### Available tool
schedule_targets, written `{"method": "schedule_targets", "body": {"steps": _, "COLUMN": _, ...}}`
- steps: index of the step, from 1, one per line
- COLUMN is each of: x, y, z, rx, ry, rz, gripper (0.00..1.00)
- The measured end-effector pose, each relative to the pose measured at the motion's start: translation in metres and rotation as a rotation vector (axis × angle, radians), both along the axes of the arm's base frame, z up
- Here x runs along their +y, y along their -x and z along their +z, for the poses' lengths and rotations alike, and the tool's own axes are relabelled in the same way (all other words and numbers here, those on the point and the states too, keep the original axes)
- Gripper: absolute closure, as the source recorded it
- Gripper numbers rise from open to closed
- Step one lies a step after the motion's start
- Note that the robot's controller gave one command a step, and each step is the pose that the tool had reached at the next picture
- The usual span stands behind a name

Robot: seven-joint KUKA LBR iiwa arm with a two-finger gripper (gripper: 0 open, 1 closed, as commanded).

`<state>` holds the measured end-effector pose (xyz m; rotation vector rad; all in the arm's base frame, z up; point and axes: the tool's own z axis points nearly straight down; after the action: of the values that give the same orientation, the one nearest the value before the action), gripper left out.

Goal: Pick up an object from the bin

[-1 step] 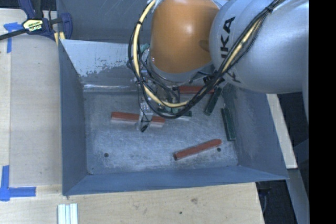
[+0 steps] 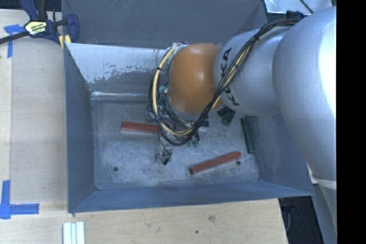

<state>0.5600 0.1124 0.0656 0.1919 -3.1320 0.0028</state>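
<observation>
Camera view looks down into a grey metal bin (image 2: 77, 140) whose floor (image 2: 114, 151) is scuffed pale and whose back wall carries scratch marks. My arm (image 2: 269, 71) enters from the right, and its orange cover (image 2: 191, 80) and looped cables (image 2: 166, 117) hang over the middle of the bin. My pincer (image 2: 164, 157) sits low over bare floor at the centre; I cannot tell whether it is open or closed, and nothing is seen held in it. The upper red-brown stick (image 2: 139, 128) lies just up and left of the pincer, with its right end running under the cables. The lower red-brown stick (image 2: 215, 163) lies near, to the right, slightly tilted. A narrow dark bar (image 2: 249, 134) lies by the right wall, next to my arm.
</observation>
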Motion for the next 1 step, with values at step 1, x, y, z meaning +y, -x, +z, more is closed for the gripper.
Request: {"method": "schedule_targets", "body": {"steps": 1, "x": 0.0024, "y": -0.0024, "z": 0.0057, "rx": -0.009, "ry": -0.004, "rz": 0.000, "gripper": 1.00}}
